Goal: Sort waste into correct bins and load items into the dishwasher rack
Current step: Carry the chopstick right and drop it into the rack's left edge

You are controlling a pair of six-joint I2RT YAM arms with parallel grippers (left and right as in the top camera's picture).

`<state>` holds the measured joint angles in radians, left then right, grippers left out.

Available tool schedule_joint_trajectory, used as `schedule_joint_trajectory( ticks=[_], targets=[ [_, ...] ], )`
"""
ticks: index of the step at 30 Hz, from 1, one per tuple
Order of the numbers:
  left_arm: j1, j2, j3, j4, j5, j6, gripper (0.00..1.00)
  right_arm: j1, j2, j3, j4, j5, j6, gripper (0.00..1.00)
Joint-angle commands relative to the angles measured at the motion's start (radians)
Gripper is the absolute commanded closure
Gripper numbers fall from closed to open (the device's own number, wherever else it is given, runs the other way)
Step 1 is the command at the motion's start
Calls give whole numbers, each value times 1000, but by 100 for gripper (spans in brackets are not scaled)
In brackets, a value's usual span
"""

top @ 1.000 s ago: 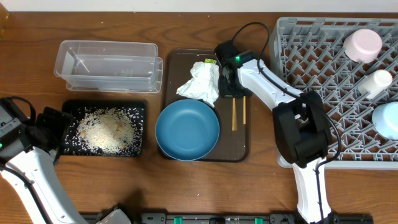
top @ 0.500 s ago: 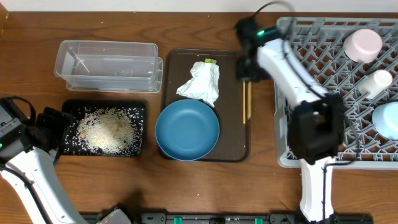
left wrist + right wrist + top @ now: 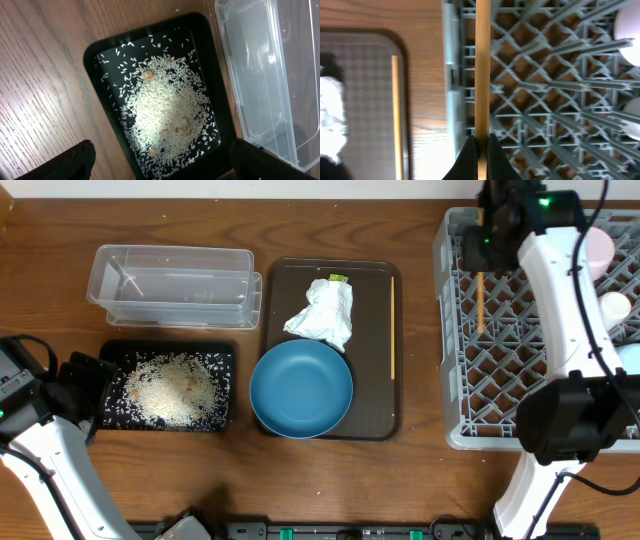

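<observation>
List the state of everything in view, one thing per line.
left gripper: open, empty.
held chopstick: pinched, over the rack.
right gripper: shut on the held chopstick.
other chopstick: lying flat on the brown tray.
napkin: crumpled, on the brown tray.
blue bowl: upright, empty, on the brown tray.
black tray: holding loose rice.
clear container: open, no lid.

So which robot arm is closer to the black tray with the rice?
Left. The left tool sits right beside the black tray; the right tool is far off over the grey rack, holding a chopstick.
</observation>
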<state>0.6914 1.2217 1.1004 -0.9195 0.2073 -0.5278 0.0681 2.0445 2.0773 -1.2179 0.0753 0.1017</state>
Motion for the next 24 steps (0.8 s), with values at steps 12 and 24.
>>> schedule_joint_trajectory(
  ticks=[12, 24],
  targets=[
    [4, 0, 16, -4, 1, -9, 11, -19, 18, -252, 203, -148, -54, 92],
    [4, 0, 16, -4, 1, -9, 11, -8, 13, -284, 175, -241, 40, 55]
  ],
)
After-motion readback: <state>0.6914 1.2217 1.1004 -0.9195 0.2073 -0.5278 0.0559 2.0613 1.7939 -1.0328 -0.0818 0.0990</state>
